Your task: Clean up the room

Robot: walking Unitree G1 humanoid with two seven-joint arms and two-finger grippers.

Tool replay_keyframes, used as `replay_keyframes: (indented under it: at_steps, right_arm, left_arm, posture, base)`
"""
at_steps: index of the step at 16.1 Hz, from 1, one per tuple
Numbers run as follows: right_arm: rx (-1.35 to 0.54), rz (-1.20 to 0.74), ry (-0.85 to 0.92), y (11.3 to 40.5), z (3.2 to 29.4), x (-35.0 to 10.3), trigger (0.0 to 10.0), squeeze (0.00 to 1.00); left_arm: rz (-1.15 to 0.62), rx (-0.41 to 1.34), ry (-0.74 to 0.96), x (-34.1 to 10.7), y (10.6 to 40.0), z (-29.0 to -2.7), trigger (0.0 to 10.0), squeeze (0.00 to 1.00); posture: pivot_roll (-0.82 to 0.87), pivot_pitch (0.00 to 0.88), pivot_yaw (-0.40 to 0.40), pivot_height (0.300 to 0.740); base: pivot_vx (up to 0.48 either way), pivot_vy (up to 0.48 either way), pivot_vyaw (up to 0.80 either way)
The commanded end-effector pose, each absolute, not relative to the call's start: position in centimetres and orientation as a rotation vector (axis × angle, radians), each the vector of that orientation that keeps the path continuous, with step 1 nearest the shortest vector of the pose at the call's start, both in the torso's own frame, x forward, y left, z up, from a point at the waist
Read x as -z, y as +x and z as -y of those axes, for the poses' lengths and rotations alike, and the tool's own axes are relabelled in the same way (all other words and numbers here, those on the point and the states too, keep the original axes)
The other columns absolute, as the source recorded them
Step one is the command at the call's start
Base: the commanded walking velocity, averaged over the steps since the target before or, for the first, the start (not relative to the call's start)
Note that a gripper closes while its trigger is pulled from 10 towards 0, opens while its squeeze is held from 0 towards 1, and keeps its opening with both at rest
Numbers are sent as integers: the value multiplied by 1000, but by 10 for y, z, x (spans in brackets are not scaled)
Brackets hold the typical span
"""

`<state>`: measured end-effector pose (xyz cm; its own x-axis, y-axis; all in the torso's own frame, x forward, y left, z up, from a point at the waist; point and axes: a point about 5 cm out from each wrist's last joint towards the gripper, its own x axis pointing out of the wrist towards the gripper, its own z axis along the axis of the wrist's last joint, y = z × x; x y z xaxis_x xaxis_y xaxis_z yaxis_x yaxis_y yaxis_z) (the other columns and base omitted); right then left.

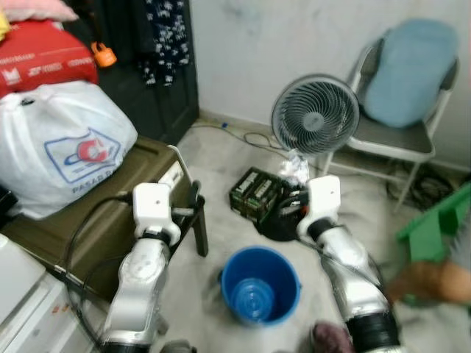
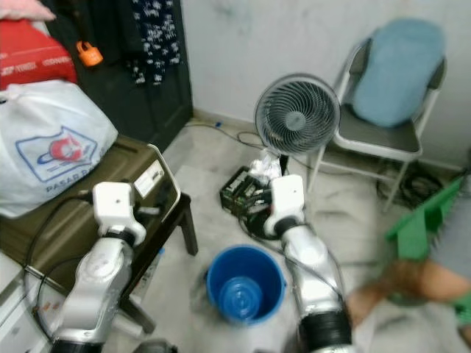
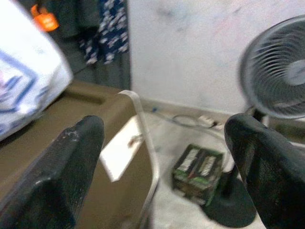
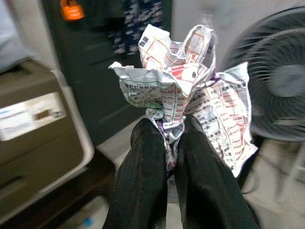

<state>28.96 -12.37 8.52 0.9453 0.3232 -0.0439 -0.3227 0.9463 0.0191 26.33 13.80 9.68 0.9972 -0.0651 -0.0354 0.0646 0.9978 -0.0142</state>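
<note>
right gripper [image 4: 169, 138]: we've got it raised, pinching crumpled printed paper [image 4: 186, 90] above the round blue plastic bucket [image 1: 260, 285]
left gripper [image 3: 162, 157]: raised, fingers spread, holding nothing

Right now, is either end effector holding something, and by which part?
The right end effector pinches a crumpled printed paper by its twisted lower end. The left end effector is open, holding nothing.

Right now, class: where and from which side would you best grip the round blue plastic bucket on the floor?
Grip the blue plastic bucket by its rim, coming from above. It stands upright with its mouth open toward the camera, so the thin rim is exposed, while the round wall looks too wide. The left gripper is open; the right gripper pinches crumpled printed paper.
</note>
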Motion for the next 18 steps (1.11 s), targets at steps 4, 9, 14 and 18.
replay_keyframes:
  at_steps: [4, 9, 14, 18]
  right_arm:
    - [-327, -33, 2, 292, 123, -88, 10000, 0]
    - [-310, -31, -7, 293, 126, -88, 10000, 0]
    - [-302, -51, -4, 299, 116, -86, 10000, 0]
    - [-137, -361, 94, 299, 119, -42, 10000, 0]
  left_arm:
    - [-34, 78, -11, -97, 264, -136, 10000, 0]
    - [-29, 94, -7, -98, 267, -134, 10000, 0]
    - [-5, 99, 29, -110, 273, -140, 10000, 0]
    - [-57, 419, 195, -101, 258, -149, 10000, 0]
  posture:
    - [14, 24, -25, 740]
    - [15, 28, -22, 740]
    - [43, 41, -26, 740]
    - [61, 84, -9, 740]
  base:
    - [274, 0, 0]
    - [335, 0, 0]
    - [155, 0, 0]
    - [0, 0, 0]
